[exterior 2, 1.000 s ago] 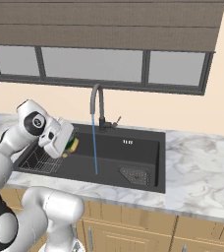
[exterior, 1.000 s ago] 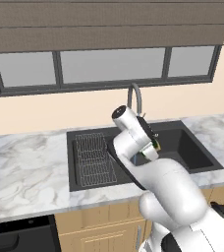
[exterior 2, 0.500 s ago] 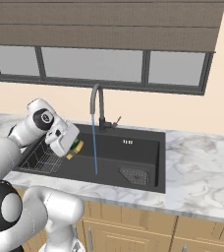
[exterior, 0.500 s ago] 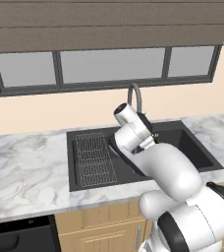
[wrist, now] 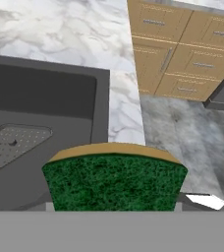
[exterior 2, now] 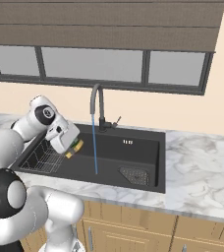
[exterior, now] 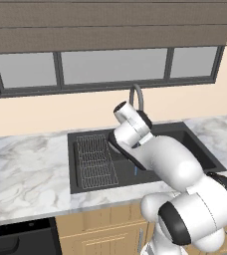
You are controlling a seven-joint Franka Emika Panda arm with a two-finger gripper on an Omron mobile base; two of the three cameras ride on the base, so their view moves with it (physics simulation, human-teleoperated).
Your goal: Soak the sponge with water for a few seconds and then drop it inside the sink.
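My gripper (exterior 2: pixel 73 145) is shut on the sponge (exterior 2: pixel 76 146), a small block with a dark green layer over yellow. It hangs over the left part of the black sink (exterior 2: pixel 138 147). The sponge is just left of the thin blue water stream (exterior 2: pixel 94 145) and does not touch it. That stream falls from the dark curved faucet (exterior 2: pixel 96 101). In the hand view the sponge (wrist: pixel 114 181) sits close at the bottom and hides the fingertips, with the sink basin (wrist: pixel 45 106) beyond. A short bit of the stream (exterior: pixel 135 171) shows under my arm in the left base view.
A wire grid rack (exterior: pixel 93 160) lies in the sink's left part. A triangular drain strainer (exterior 2: pixel 133 175) sits on the basin floor near the front. Marble counter (exterior 2: pixel 202 162) runs on both sides, with wooden cabinets (wrist: pixel 182 44) below and a window behind the faucet.
The arm has swung its elbow and turned the hand. The sponge has crept slightly right toward the stream. The jaws stay shut on it.
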